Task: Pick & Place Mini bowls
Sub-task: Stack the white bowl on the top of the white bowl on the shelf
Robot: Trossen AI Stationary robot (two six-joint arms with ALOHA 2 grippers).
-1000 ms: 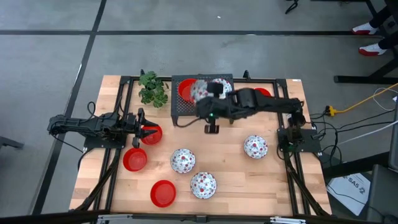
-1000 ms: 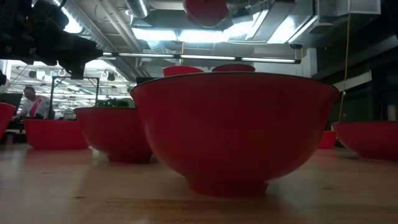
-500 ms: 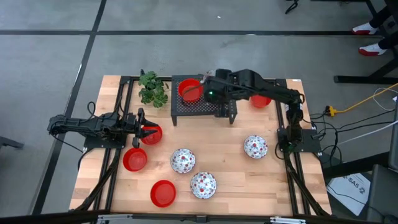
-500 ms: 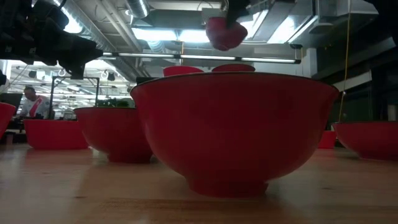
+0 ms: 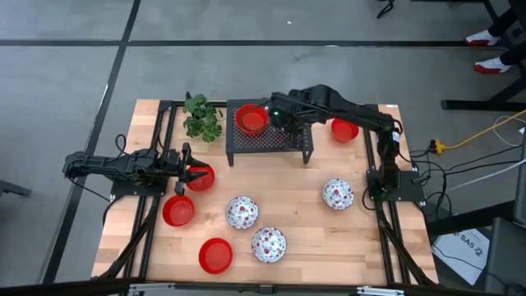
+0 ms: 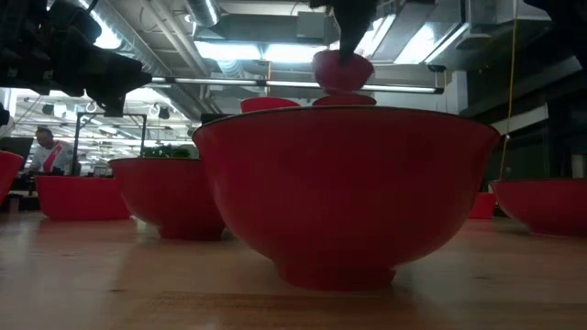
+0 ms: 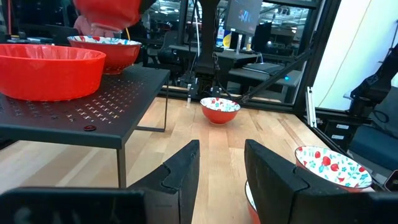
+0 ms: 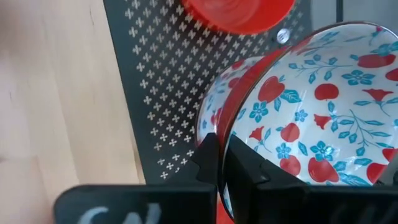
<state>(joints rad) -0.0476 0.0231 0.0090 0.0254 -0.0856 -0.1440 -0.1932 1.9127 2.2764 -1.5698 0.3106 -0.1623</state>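
Observation:
My right gripper (image 5: pixel 278 117) hangs over the black perforated rack (image 5: pixel 271 141) at the table's far middle, shut on a mini bowl (image 8: pixel 311 112), floral inside and red outside. That bowl (image 6: pixel 342 69) hangs just above a second floral bowl (image 7: pixel 102 46), which stands on the rack beside a plain red bowl (image 5: pixel 251 119). My left gripper (image 7: pixel 221 168) waits open and level at the table's left side, next to a red bowl (image 5: pixel 200 178). My right gripper pinches the held bowl's rim (image 8: pixel 225 140), one finger inside the bowl and one outside. The fingers come from above, slanting down. The bowl hangs tilted below them, lifted clear of the floral bowl underneath.
Three floral bowls (image 5: pixel 338 194) (image 5: pixel 242 212) (image 5: pixel 269 244) and two red ones (image 5: pixel 177 210) (image 5: pixel 215 255) stand on the near half of the wooden table. Another red bowl (image 5: pixel 344 129) sits right of the rack, a green plant (image 5: pixel 200 117) left of it.
My right gripper has swung toward the table's far edge over the rack, tipped further downward and sunk. The bowl it holds has come down with it, close above the floral bowl on the rack.

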